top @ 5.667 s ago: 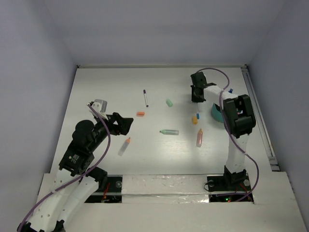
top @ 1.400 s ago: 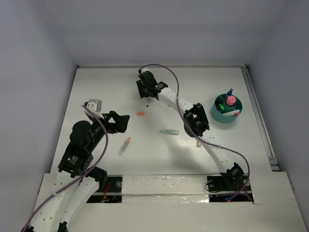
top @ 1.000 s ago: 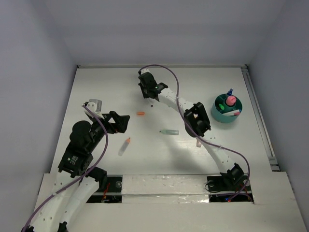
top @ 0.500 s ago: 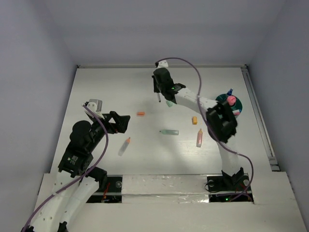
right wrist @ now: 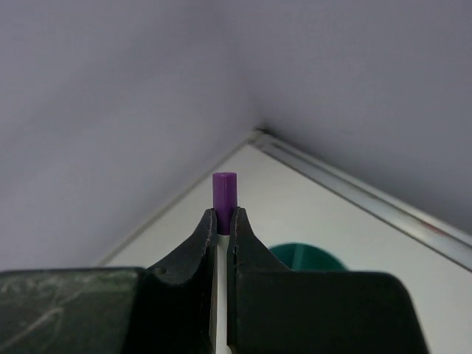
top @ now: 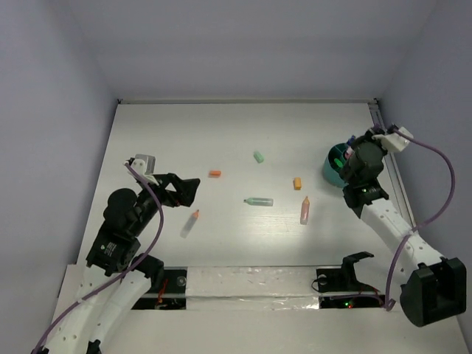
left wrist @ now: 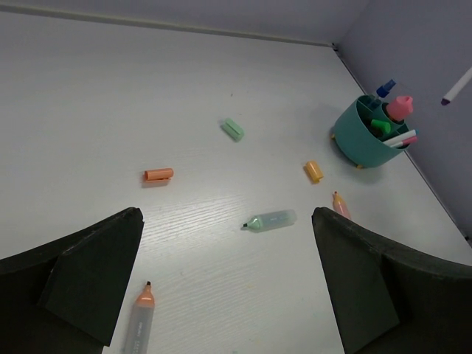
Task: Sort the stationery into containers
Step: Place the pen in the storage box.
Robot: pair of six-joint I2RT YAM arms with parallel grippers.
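Observation:
My right gripper [right wrist: 223,217] is shut on a thin white pen with a purple cap [right wrist: 225,192], and it hovers beside the teal tub [right wrist: 306,256]. From above, the right gripper [top: 357,156] covers the right side of the tub [top: 332,168]. In the left wrist view the pen [left wrist: 457,85] hangs in the air right of the tub [left wrist: 363,136], which holds a pink-capped tube [left wrist: 400,107] and a blue-capped pen [left wrist: 385,88]. My left gripper [top: 184,190] stands open over the table's left side, with nothing between its fingers [left wrist: 88,273].
Loose on the table lie an orange cap [top: 214,174], a green cap [top: 259,156], a short orange piece [top: 297,183], a pale-green marker [top: 259,201], a salmon marker [top: 304,210] and an orange marker [top: 190,223]. Walls close in three sides.
The right arm has swung from the far middle of the table over to the tub on the right, carrying the purple-capped pen. The left arm has stayed still.

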